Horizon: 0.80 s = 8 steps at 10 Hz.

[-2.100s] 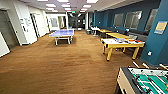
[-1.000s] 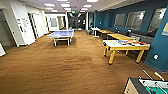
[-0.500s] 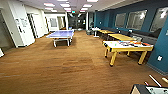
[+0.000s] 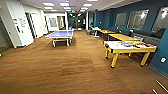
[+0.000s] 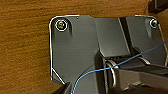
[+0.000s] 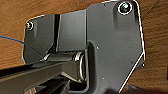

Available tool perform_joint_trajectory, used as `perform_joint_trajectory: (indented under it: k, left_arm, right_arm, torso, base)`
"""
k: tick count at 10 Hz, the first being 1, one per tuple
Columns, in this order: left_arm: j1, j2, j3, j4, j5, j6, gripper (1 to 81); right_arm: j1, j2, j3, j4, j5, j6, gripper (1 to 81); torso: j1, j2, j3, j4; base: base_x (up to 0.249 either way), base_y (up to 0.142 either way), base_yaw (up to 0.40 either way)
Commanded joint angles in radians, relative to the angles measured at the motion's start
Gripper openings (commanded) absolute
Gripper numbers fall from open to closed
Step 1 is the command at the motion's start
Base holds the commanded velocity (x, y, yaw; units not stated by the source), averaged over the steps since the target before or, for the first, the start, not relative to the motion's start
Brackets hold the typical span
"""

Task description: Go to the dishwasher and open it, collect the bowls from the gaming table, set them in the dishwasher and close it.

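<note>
The gaming table (image 4: 130, 47), white-topped with a yellow edge and yellow legs, stands at the right of the head view beside the blue wall. Colourful flat things lie on its top. The bowls cannot be made out among them from this distance. The dishwasher is out of view. Both wrist views look down past the robot's own dark plate onto the brown wood floor (image 5: 25, 50).
A blue table-tennis table (image 4: 61, 34) stands mid-room further ahead. More yellow-topped tables (image 4: 122, 37) line the right wall behind the gaming table. A white pillar (image 4: 17, 25) is at the left. Thin rods of the table-football table (image 4: 162, 86) show at the lower right corner. Wide wood floor (image 4: 70, 67) lies ahead.
The whole head picture has shifted, so the camera moved. The table-football table has slid almost out at the lower right, and the gaming table now sits further right.
</note>
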Motion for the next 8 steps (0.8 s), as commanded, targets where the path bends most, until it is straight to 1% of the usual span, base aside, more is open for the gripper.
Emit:
perform_joint_trajectory:
  k: [1, 8]
  left_arm:
    - [-0.040, -0.006, -0.003, 0.003, 0.049, 0.008, 81.1]
    - [-0.035, -0.004, -0.003, -0.002, 0.047, 0.008, 81.1]
  right_arm:
    - [0.043, -0.001, -0.001, 0.008, -0.056, -0.001, 81.1]
    - [0.044, -0.001, -0.001, 0.008, -0.056, -0.001, 81.1]
  torso:
    - [0.000, 0.000, 0.000, 0.000]
    - [0.000, 0.000, 0.000, 0.000]
  base:
    - [0.215, 0.000, 0.000]
    - [0.216, 0.000, 0.000]
